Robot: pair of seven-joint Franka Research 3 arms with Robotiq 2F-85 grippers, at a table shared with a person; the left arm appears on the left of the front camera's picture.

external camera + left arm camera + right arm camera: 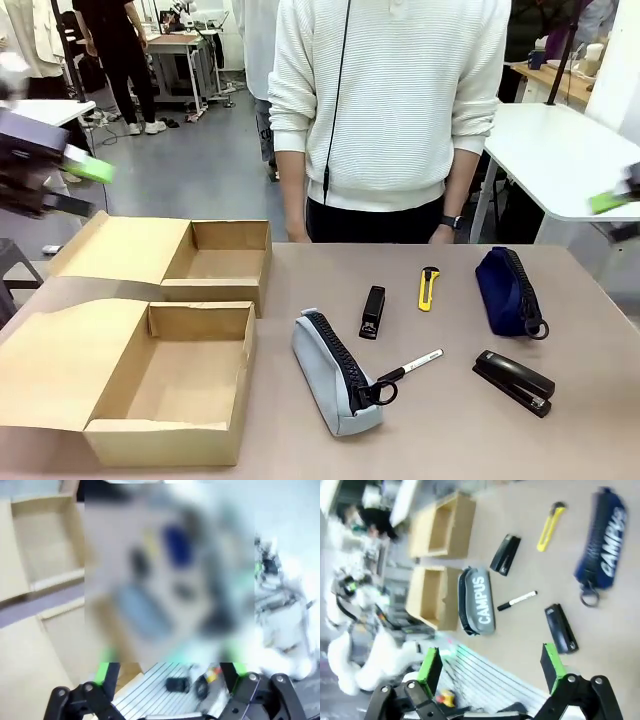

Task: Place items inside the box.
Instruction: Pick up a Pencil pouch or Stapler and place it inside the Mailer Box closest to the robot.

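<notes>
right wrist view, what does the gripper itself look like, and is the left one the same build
The right gripper has two black jointed fingers with silver bolts at the joints, each tipped by a bright green pad. The left gripper, seen in the left wrist view, is the same build: black bolted linkages and green tips.

Your right gripper (490, 666) hangs over the bench (535, 577), fingers spread. Below: grey pouch (479, 602), pen (517, 601) just beside it, small stapler (505, 555), larger stapler (561, 628), yellow cutter (550, 526), navy pouch (605, 545).
</notes>
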